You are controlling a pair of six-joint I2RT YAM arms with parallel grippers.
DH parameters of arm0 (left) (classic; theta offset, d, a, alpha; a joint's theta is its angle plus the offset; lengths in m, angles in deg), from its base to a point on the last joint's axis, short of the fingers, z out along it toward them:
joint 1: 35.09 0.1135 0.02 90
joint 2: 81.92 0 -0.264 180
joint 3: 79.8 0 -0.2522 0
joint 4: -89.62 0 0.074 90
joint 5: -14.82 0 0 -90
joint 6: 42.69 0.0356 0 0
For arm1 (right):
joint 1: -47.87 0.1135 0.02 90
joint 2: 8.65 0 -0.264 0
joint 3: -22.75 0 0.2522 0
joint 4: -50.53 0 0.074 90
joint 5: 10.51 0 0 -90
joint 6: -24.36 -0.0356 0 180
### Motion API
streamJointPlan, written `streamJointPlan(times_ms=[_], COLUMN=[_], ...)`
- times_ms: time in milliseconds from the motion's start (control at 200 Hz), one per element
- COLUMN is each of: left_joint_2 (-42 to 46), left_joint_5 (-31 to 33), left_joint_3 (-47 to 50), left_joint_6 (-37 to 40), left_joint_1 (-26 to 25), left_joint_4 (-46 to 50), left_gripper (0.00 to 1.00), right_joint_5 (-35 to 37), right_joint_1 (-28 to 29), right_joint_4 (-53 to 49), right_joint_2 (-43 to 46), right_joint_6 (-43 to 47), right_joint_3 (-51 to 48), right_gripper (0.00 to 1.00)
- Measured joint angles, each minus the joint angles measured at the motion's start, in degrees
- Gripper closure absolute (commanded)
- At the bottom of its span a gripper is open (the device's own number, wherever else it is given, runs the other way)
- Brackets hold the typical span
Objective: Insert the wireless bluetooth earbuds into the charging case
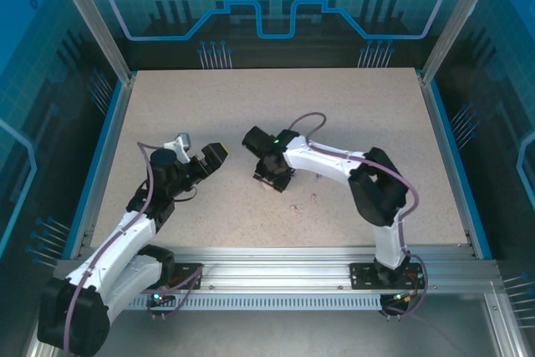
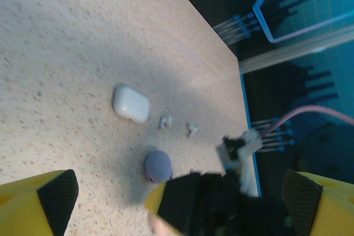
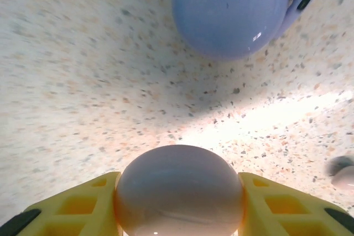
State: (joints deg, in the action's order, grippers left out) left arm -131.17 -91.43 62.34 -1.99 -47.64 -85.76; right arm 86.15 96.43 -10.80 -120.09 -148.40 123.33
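Two tiny white earbuds lie loose on the speckled table; in my left wrist view they sit side by side but apart, the nearer one just beside the white case, which rests closed on the table; neither bud is in any case. Below them in that view sits the purple case, near the buds but not touching them; my right arm's dark wrist crowds in just beside it.

My left gripper is spread wide, its yellow fingers at the two bottom corners of the view with nothing between them; from above, my left gripper hangs over the left middle of the table, pointing toward the right arm.

My right gripper is pinching the pinkish case; in the right wrist view the round, glossy case fills the gap, and a yellow finger presses against it on each side. Beyond it on the table lies the purple case, well apart from the held one; a smaller lobe with a dark slot juts from its upper right, and I cannot tell whether that is a lid standing open. At the right edge of that view lies a small pale blurred thing; I cannot tell what it is. From above, my right gripper is low over the middle of the table.
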Motion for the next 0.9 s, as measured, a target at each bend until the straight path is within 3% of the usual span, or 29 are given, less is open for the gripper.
streamJointPlan(times_ms=[225,360,580,895], left_joint_2=[-2.8,-5.6,-13.5,-18.5], left_joint_5=[-8.7,-11.1,-11.5,-7.1], left_joint_3=[5.7,5.7,5.6,5.0], left_joint_6=[-0.7,1.0,4.3,4.9], left_joint_1=[-0.5,-4.7,-10.1,-11.2], left_joint_4=[-8.0,-12.9,-19.7,-28.0], left_gripper=[0.01,0.04,0.25,0.34], right_joint_5=[-1.4,-3.6,-7.0,-8.9], right_joint_1=[-4.9,-6.4,-6.5,-5.3], right_joint_4=[3.2,4.0,5.6,6.7], right_joint_2=[5.7,5.7,5.7,5.7], right_joint_6=[3.8,5.6,6.8,6.3], right_joint_3=[0.1,1.9,5.4,5.5], right_gripper=[0.61,0.61,0.61,0.61])
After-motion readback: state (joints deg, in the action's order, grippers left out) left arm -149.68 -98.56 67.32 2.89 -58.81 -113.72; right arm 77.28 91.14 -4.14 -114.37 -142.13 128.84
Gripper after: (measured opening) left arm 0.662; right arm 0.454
